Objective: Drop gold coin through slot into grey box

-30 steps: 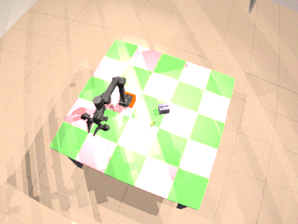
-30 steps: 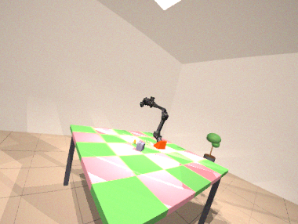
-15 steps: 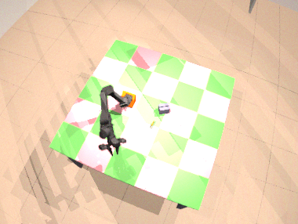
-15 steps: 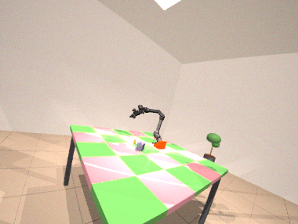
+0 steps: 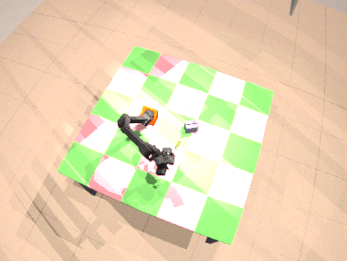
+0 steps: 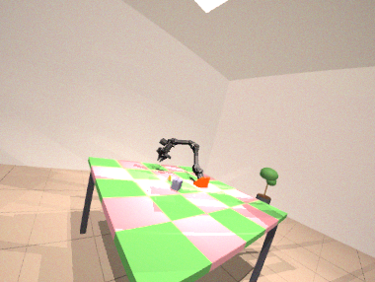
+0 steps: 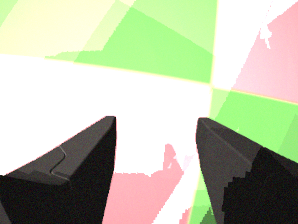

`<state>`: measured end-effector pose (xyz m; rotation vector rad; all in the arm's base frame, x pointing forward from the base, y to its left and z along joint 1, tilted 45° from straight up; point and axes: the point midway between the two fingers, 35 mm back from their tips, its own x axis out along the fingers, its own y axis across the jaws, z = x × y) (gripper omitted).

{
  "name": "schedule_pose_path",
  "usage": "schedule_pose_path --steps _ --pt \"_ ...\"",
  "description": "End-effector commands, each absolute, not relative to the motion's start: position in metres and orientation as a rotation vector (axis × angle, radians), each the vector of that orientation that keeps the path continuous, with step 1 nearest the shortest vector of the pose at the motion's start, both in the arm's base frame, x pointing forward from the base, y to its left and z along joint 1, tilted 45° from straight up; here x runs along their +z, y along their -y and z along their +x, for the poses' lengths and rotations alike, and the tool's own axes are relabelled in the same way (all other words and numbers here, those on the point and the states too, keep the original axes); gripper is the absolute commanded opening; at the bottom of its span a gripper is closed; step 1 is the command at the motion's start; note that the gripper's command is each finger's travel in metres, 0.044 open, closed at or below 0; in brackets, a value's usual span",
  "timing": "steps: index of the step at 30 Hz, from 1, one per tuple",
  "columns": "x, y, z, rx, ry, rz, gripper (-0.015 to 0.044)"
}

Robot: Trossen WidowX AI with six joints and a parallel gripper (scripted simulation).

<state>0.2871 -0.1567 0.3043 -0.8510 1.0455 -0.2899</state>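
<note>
Green, white and pink squares are covering the one bench [image 5: 237, 123] I am working over, and I am counting one arm on it, bolted to one orange base [image 5: 150, 115] near the middle of the far-left half. I am seeing the arm reaching out low from that base toward the near edge, with its single gripper [image 5: 162, 169] hanging above a white square and pointing down.

Through the wrist view I am looking between two dark fingers standing part-way closed, with a plain gap between them; nothing is sitting in that gap, only bench squares showing through. So I am reading the gripper as narrowed and carrying nothing.

I am counting one gold coin [image 5: 177, 145], a small yellow speck standing on the bench between the gripper and the box, apart from both. Its dark-green holder is too small for me to make out there. I am counting one grey box [image 5: 191, 127], sitting just beyond the coin toward the bench's centre; the slot in its lid is too small to tell.

Off the bench, I am seeing one potted plant [image 6: 268, 180] standing on the floor by the right wall in the exterior view.
</note>
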Motion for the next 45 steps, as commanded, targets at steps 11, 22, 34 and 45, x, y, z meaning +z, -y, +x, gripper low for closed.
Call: schedule_pose_path --steps 11,22,34,45 --pt "0.165 0.021 0.28 0.577 -1.648 -1.656 0.0161" --pt "0.141 0.016 0.274 0.676 -1.691 -1.79 0.0161" --pt "0.116 0.04 0.277 0.674 -1.692 -1.79 0.0161" --pt "0.103 0.052 0.279 0.675 -1.691 -1.79 0.0161"
